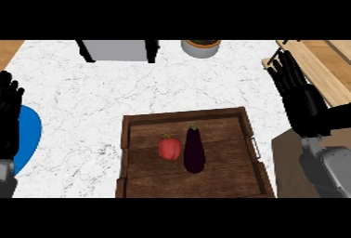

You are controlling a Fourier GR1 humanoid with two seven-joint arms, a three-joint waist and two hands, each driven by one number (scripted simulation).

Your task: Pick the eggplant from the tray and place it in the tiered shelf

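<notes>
At the far left the left hand (8,109) rests with fingers straight and up, holding nothing, beside a blue plate (27,135). In the wooden tray (192,116) a red pepper (170,148) lies just beside the eggplant (194,151), perhaps touching it. The right hand (302,93) hangs at the right edge, fingers straight, empty, over what looks like the wooden shelf (322,69). It should come down on the eggplant's thick lower half from the right, away from the pepper, and close across its width.
</notes>
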